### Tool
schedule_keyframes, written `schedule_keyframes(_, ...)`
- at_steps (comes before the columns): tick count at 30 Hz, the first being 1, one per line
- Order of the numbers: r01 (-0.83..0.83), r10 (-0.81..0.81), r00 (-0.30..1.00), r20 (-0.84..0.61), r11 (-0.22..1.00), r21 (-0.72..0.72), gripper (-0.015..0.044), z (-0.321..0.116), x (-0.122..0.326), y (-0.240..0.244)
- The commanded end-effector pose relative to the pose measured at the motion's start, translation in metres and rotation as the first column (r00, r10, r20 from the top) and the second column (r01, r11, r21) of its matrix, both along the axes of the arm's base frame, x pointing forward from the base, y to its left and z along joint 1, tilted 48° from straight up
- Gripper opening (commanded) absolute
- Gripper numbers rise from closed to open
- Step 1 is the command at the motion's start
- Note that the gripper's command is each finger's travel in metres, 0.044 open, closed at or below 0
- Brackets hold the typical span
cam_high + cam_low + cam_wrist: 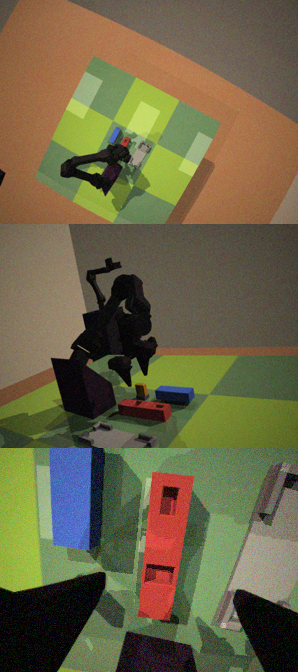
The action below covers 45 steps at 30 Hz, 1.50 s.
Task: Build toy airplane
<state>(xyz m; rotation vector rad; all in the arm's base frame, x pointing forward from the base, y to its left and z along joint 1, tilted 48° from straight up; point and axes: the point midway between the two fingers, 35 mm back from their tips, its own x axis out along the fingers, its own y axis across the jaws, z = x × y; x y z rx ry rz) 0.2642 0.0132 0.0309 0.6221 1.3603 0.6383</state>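
Note:
The red fuselage (pixel 126 141) (pixel 144 411) (pixel 164 550) lies on the mat with its two sockets facing up. The blue wing (pixel 114 135) (pixel 174 394) (pixel 75 498) lies beside it. The small orange tail fin (pixel 141 390) stands upright behind the fuselage in the exterior view; the arm hides it in the top view. The grey cradle (pixel 140 155) (pixel 110 437) (pixel 260 563) is empty, on the fuselage's other side. My gripper (pixel 138 381) (pixel 169 587) is open and empty, pointing down above the fuselage, whose socketed body shows between the fingertips in the wrist view.
The arm's dark base block (pixel 112 175) (pixel 98 394) (pixel 157 653) stands close to the fuselage's near end. A second dark arm on a block (pixel 91 322) stands farther back in the exterior view. The parts lie on a green checkered mat (pixel 157 104) (pixel 248 423).

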Motion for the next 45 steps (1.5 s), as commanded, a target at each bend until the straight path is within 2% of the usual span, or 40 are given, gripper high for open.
schedule_keyframes(1, -0.014, 0.014, 1.000, -0.012, 1.000, 0.012, 0.0440, -0.002, -0.002, 0.004)
schedule_keyframes(6, -0.014, 0.014, 1.000, -0.011, 1.000, 0.014, 0.0440, -0.034, 0.002, 0.041)
schedule_keyframes(45, -0.014, 0.014, 1.000, -0.012, 1.000, 0.016, 0.0440, -0.076, 0.007, 0.088)
